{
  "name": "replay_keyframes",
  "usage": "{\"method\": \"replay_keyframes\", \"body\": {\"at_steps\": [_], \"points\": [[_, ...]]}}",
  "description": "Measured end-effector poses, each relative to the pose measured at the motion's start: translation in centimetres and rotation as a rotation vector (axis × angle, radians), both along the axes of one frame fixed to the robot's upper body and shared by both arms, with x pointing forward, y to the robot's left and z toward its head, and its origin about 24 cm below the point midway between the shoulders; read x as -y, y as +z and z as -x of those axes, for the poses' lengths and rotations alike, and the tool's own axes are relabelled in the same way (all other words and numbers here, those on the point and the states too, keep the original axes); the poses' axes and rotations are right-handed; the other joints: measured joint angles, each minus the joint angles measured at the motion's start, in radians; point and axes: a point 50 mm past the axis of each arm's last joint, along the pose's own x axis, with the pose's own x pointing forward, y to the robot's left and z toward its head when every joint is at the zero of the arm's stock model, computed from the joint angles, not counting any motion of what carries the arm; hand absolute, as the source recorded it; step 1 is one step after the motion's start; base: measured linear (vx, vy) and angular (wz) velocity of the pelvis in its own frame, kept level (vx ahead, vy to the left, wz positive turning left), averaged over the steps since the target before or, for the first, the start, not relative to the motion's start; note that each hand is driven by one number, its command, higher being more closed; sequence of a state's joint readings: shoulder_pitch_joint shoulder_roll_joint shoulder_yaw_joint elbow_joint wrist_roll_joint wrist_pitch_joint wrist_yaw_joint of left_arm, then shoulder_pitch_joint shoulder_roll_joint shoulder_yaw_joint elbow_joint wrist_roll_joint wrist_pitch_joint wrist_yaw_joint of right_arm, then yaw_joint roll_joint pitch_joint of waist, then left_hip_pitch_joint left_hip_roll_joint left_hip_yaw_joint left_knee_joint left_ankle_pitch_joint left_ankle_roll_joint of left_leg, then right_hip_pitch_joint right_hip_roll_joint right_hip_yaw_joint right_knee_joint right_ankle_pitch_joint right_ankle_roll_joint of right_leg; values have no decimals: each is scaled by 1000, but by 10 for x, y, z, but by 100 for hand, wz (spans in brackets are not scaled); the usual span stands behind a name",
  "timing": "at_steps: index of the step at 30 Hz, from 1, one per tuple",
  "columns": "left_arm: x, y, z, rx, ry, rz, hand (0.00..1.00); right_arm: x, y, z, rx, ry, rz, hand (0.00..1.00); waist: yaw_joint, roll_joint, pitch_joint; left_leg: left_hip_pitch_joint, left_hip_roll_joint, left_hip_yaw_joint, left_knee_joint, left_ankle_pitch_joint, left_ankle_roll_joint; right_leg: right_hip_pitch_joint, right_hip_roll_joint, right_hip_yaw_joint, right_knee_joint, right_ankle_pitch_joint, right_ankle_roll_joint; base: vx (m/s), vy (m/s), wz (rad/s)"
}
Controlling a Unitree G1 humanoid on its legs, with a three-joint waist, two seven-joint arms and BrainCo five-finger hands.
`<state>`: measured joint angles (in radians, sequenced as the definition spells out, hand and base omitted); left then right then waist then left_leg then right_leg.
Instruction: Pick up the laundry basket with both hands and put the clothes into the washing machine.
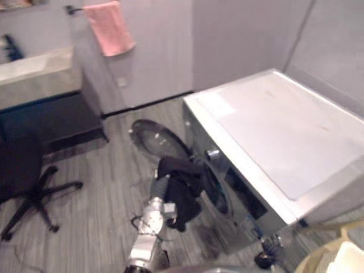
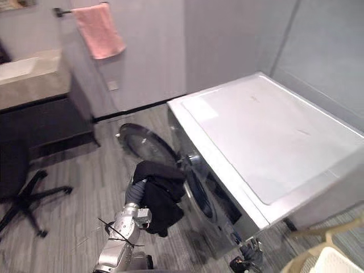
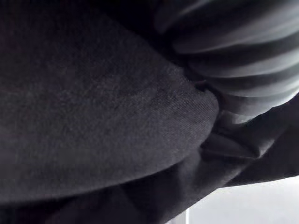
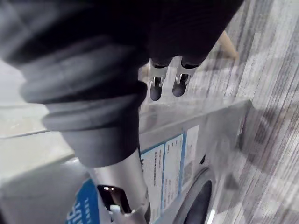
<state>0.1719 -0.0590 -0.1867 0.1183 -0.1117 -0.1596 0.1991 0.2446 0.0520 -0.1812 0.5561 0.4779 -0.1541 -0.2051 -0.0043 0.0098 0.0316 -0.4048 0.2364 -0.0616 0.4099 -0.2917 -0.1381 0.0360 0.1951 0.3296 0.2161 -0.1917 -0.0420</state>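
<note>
Found a black garment [image 1: 181, 190] draped over the left robot hand [image 2: 135, 192] at the round opening of the washing machine [image 1: 273, 142], hanging with its long axis vertical, loose end toward the floor [image 1: 102, 210]. Found the left grip closed on the cloth. Noted the right robot hand [image 4: 156, 87] low beside the machine front, fingers [image 4: 180, 85] straight and released, near the basket [image 1: 318, 253].

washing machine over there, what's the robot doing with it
The robot's left hand, buried in a black garment, holds it at the open front of the washing machine; the round door is swung aside. Most of the cloth hangs outside the opening. The right hand hangs empty by the machine's front.
</note>
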Motion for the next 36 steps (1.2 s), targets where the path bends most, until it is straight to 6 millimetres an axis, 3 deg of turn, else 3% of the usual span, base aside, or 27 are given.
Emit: {"method": "replay_keyframes", "body": {"at_steps": [1, 2, 3, 4, 5, 6, 7, 8, 9, 10, 11, 12, 13, 14, 15, 17, 20, 23, 26, 32, 35, 36], "points": [[-3, -3, 3, -13, 15, -2, 100, -3, 0, -8, 3, 39, 8, 0, 3, -2, -2, 0, 17, -15, -36, 13, -22, -14, 2, 49, 9, -5, 8, 337, 315, -278], [-6, -7, 8, -38, 27, -2, 100, -5, -2, -19, -6, 101, 28, 0, 3, 3, -8, 9, 46, 4, -71, 46, -80, -23, -4, 120, 5, -12, 21, 320, 453, -238], [-5, -11, 11, -55, 20, -2, 100, -4, -2, -23, -12, 125, 43, 0, 4, 2, -8, 35, 67, 80, -98, 88, -98, -16, -21, 158, -16, -14, 25, 265, 391, -211], [-3, -12, 12, -61, 10, -2, 100, -2, -2, -23, -12, 129, 49, 0, 1, 8, -12, 53, 65, 120, -123, 126, -86, -8, -31, 172, -25, -14, 25, 243, 441, -156], [0, -12, 12, -61, -7, -2, 100, 1, -3, -21, -16, 113, 51, 0, -13, 15, -17, 92, 45, 186, -194, 240, -33, 1, -45, 180, -28, -18, 33, 206, 386, -93], [1, -11, 11, -55, -16, -3, 100, 5, -3, -19, -19, 98, 52, 0, -18, 22, -21, 114, 32, 202, -229, 316, 1, 4, -57, 177, -27, -32, 57, 316, 567, -78], [-1, -9, 7, -42, -36, -30, 100, 1, -8, -15, -39, 63, 19, 0, -41, -36, -26, 142, -19, 245, -248, 338, 25, -2, -117, 178, -16, -45, 102, 322, 516, -51], [-2, -6, 3, -24, -56, -52, 100, 3, -9, -12, -40, 30, 13, 0, -48, -45, -25, 166, -34, 287, -283, 332, 49, -35, -132, 169, 26, -33, 177, 246, 382, -54], [-4, -5, 1, -15, -56, -62, 100, 4, -10, -10, -45, 17, 11, 0, -45, -29, -15, 180, -31, 313, -301, 329, 57, -67, -133, 169, 62, -31, 219, 167, 316, -110], [-12, -3, 0, -7, -33, -80, 100, 4, -8, -17, -30, 19, 8, 0, -26, -31, -15, 210, -32, 392, -326, 323, 66, -135, -168, 129, 91, -57, 241, 55, 292, -160], [-19, -3, -1, -7, -5, -88, 100, 2, -5, -25, -7, 25, 7, 0, -24, -23, -9, 232, -32, 458, -328, 311, 84, -169, -221, 71, 55, -38, 250, -3, 265, -160], [-20, -2, -3, -4, -5, -95, 100, 2, -5, -26, 0, 25, 9, 0, -29, -16, -5, 242, -32, 477, -328, 305, 91, -179, -243, 40, 29, -9, 248, -71, 196, -116], [-21, 1, -7, 9, 1, -101, 100, 2, -5, -26, 1, 22, 9, 0, -36, -7, 10, 264, -32, 501, -328, 292, 99, -189, -271, -22, -13, 84, 232, -86, 115, -69], [-28, 1, -7, 8, 20, -119, 100, 1, -7, -21, -12, 18, 4, 0, -33, -18, 21, 285, -37, 508, -323, 268, 85, -203, -274, -64, -26, 208, 206, -76, 87, -53], [-31, -2, -7, -3, 30, -132, 100, 0, -8, -19, -18, 17, -1, 0, -32, -19, 27, 287, -42, 501, -315, 260, 73, -207, -276, -89, -22, 204, 205, -54, 46, -45], [-43, -9, -5, -48, 90, -142, 100, 2, -11, -10, -40, 11, -2, 0, -22, -9, 37, 272, -71, 318, -269, 181, 4, -221, -271, -151, -19, 191, 181, -5, -14, -55], [-51, -13, -3, -69, 143, -139, 100, 6, -11, -5, -33, 20, -4, 0, -5, -12, 38, 266, -105, 212, -252, 140, 18, -239, -255, -167, -23, 173, 195, 1, 5, -63], [-54, -20, 6, -107, 161, -132, 100, 12, -10, 4, -32, 21, 11, 0, 0, -18, 37, 278, -114, 208, -255, 140, 20, -244, -253, -161, -29, 129, 161, 46, -82, -42], [-58, -26, 12, -142, 183, -129, 100, 17, -8, 2, -25, 29, 29, 0, 17, -14, 36, 278, -114, 183, -269, 156, 44, -249, -234, -137, -81, 145, 142, 20, -76, -42], [-48, -30, 12, -155, 104, -128, 100, 16, -9, 4, -26, 45, 32, 0, 20, -12, 40, 278, -120, 138, -210, 161, 49, -200, -246, -179, -73, 148, 140, -8, 8, 19], [-40, -22, 10, -118, 84, -91, 100, 11, -6, -3, 5, 83, 27, 0, 21, -18, 52, 220, -134, 124, -94, 151, 44, -224, -283, -211, 23, 83, 140, -128, 19, 43], [-37, -17, 10, -92, 87, -73, 100, 13, -1, -8, 35, 84, 39, 0, 21, -3, 57, 213, -121, 142, -93, 109, 60, -247, -281, -214, 62, 50, 134, -153, 44, 29]]}}
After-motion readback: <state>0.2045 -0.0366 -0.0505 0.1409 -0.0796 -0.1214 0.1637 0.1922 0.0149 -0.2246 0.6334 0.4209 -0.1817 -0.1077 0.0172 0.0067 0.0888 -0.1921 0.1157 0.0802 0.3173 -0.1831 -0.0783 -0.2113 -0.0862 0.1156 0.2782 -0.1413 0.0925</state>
